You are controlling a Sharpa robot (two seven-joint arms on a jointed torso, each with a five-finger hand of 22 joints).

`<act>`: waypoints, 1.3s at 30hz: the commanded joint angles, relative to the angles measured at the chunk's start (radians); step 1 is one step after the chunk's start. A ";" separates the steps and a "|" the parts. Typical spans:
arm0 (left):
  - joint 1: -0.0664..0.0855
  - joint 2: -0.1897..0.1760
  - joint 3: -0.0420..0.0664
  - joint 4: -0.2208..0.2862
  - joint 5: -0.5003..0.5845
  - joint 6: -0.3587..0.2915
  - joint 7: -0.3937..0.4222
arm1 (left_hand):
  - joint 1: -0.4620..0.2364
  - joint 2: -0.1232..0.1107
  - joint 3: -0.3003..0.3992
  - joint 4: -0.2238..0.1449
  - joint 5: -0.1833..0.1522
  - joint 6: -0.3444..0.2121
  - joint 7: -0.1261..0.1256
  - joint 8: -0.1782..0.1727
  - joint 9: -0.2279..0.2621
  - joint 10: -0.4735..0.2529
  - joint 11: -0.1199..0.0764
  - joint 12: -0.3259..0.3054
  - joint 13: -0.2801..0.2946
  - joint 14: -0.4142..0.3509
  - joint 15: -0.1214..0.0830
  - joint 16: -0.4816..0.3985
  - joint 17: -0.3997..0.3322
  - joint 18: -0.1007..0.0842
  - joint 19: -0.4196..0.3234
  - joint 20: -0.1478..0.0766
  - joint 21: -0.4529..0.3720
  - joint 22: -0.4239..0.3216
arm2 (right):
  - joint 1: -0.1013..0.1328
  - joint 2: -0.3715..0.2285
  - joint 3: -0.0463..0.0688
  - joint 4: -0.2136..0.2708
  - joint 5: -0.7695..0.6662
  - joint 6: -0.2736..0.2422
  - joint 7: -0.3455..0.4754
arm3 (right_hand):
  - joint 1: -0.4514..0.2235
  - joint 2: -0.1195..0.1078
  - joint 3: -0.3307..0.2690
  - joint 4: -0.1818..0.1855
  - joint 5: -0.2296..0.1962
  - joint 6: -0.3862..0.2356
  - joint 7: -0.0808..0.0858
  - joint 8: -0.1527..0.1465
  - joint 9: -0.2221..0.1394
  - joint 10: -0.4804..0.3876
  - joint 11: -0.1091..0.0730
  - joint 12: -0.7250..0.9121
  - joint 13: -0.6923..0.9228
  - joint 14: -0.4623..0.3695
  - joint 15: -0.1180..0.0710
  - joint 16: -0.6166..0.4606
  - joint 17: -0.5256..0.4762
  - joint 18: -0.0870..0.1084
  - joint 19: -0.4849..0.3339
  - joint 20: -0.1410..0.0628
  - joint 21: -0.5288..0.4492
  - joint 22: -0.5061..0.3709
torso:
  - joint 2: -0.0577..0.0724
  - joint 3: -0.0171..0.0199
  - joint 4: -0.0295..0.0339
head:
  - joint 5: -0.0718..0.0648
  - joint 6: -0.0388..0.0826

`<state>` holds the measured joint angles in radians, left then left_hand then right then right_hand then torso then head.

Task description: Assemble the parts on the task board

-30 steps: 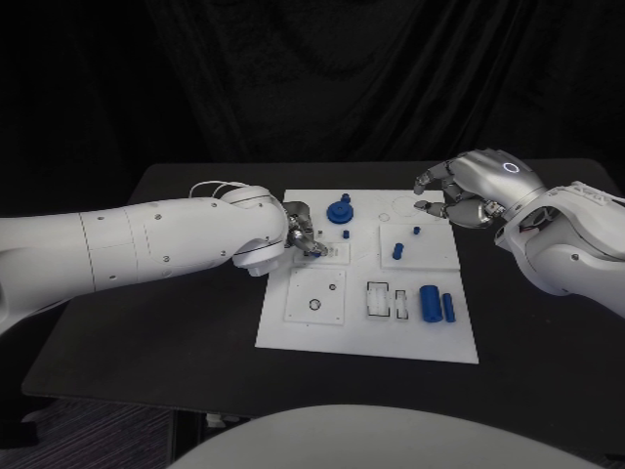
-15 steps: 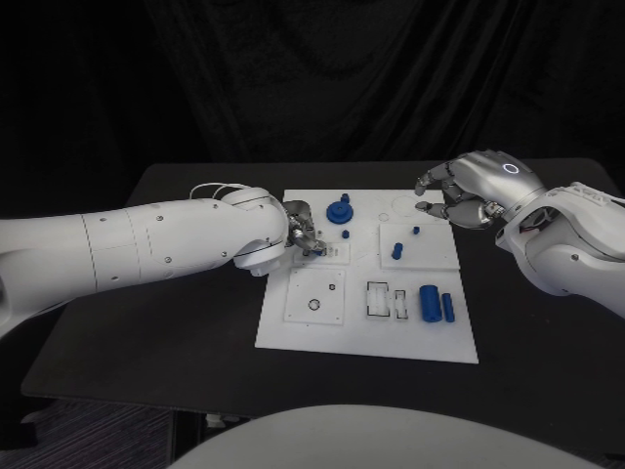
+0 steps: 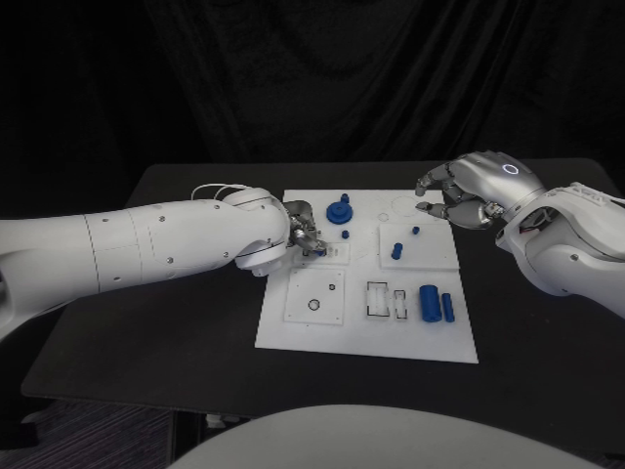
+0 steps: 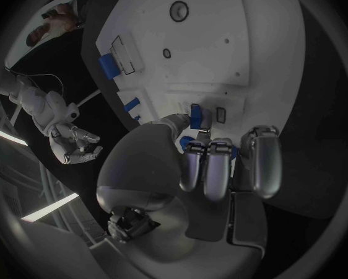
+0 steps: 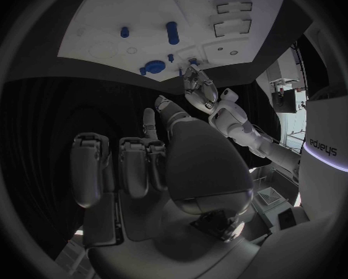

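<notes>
The left robot hand (image 3: 302,237) works at the left edge of the white task board (image 3: 344,337) on the black tabletop (image 3: 158,332), fingers curled around a small blue part (image 4: 195,116); whether it is truly pinched cannot be told. The right robot hand (image 3: 461,191) hovers at the far right corner, fingers curled on nothing. The parts look rigid, light and smooth, likely slippery, so they are best pinched across their sides. A blue cylinder (image 3: 430,302) lies near right.
</notes>
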<state>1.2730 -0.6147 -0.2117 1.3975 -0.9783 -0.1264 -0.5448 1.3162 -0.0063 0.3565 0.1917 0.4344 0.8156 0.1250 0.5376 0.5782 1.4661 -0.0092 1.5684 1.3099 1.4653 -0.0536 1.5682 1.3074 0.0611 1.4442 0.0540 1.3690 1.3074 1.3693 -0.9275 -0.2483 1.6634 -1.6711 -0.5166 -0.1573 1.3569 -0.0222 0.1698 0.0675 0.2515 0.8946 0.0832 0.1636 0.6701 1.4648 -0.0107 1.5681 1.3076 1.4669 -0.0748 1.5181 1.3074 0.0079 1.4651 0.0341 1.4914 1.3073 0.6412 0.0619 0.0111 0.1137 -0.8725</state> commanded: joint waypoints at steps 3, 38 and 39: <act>-0.005 0.004 -0.001 -0.002 -0.001 0.016 0.013 | -0.004 0.011 0.007 0.002 -0.004 0.075 -0.068 -0.001 0.002 0.105 -0.005 0.002 0.261 0.106 -0.007 0.003 0.263 -0.006 -0.002 -0.002 -0.005 0.189 | -0.003 0.000 0.001 -0.004 -0.006 0.007 -0.023 | 0.009 -0.002 0.005 0.001 0.003 0.009 0.000 0.004 0.002 0.106 0.002 0.003 0.263 0.081 0.003 -0.004 0.156 0.015 0.066 0.004 -0.004 0.233 | 0.000 0.0003 0.0003 | 0.004 0.000; -0.010 0.009 -0.001 -0.008 -0.001 0.068 0.001 | -0.097 0.006 -0.020 0.016 -0.170 0.083 -0.070 -0.037 0.025 0.105 -0.007 0.002 0.261 0.106 -0.008 0.003 0.263 -0.004 -0.007 -0.003 -0.022 0.187 | -0.003 -0.003 0.001 -0.004 -0.006 0.013 -0.027 | 0.009 -0.002 0.005 0.001 0.003 0.009 0.000 0.004 0.002 0.106 0.002 0.003 0.263 0.081 0.003 -0.004 0.156 0.015 0.066 0.004 -0.004 0.233 | 0.000 0.0008 -0.0001 | 0.006 0.000; -0.010 0.009 -0.001 -0.008 -0.001 0.070 -0.001 | -0.105 0.007 -0.025 0.020 -0.178 0.083 -0.069 -0.041 0.025 0.105 -0.006 0.002 0.261 0.106 -0.008 0.003 0.263 -0.004 -0.008 -0.003 -0.024 0.186 | -0.003 -0.003 0.001 -0.004 -0.006 0.014 -0.027 | 0.009 -0.002 0.005 0.001 0.003 0.009 0.000 0.004 0.002 0.106 0.002 0.003 0.263 0.081 0.003 -0.004 0.156 0.015 0.066 0.004 -0.004 0.233 | 0.000 0.0008 -0.0003 | 0.006 0.000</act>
<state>1.2706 -0.6083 -0.2093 1.3856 -0.9841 -0.1019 -0.5437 1.2215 0.0024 0.3362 0.2115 0.2601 0.8806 0.0678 0.5002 0.6022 1.4662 -0.0090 1.5683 1.3099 1.4653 -0.0535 1.5682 1.3074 0.0610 1.4434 0.0533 1.3485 1.3074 1.3688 -0.9296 -0.2483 1.6582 -1.6711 -0.5070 -0.1652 1.3567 -0.0222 0.1698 0.0675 0.2513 0.8946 0.0832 0.1636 0.6707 1.4648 -0.0107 1.5681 1.3073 1.4669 -0.0749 1.5182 1.3074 0.0079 1.4651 0.0341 1.4914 1.3073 0.6418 0.0622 0.0117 0.1195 -0.8725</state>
